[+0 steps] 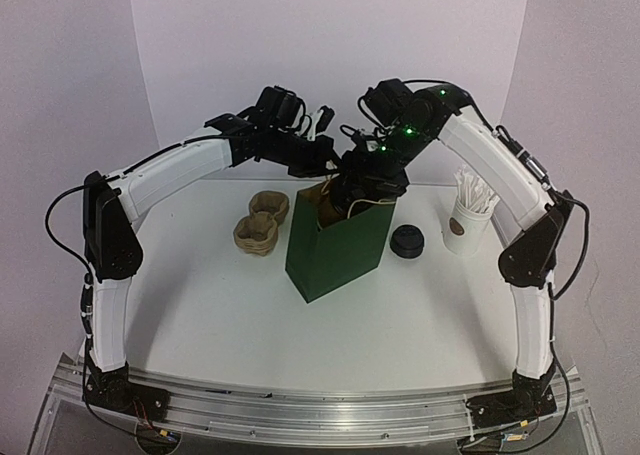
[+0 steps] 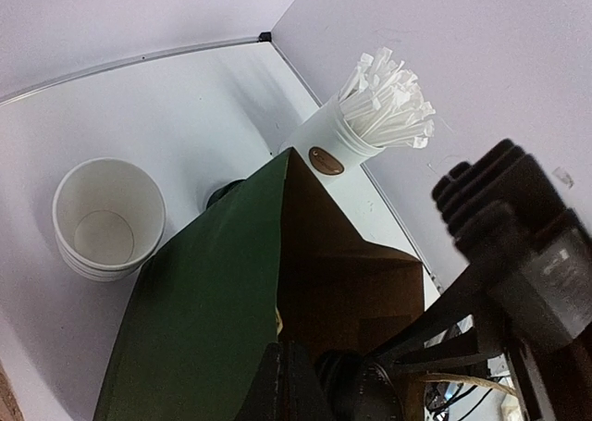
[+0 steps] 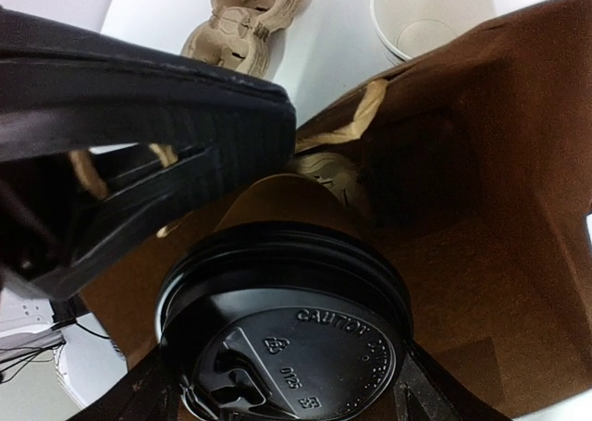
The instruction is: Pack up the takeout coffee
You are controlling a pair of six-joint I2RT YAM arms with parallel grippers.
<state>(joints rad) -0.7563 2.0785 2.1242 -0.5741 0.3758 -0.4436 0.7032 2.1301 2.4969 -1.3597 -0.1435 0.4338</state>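
The takeout coffee [image 3: 294,342], a brown paper cup under a black dome lid, hangs inside the mouth of the green paper bag [image 1: 335,250]. My right gripper [image 3: 287,389] is shut on it, with a finger on each side just below the lid. In the left wrist view the black lid [image 2: 370,389] shows inside the bag's brown interior [image 2: 351,273]. My left gripper [image 2: 289,384] is shut on the bag's far rim, holding the mouth apart. From above, both grippers meet over the bag top, the left gripper [image 1: 318,160] and the right gripper [image 1: 368,187].
Brown pulp cup carriers [image 1: 260,225] lie left of the bag. A loose black lid [image 1: 408,242] and a white cup of wrapped sticks [image 1: 468,220] stand to its right. A stack of lidless cups [image 2: 106,219] sits behind the bag.
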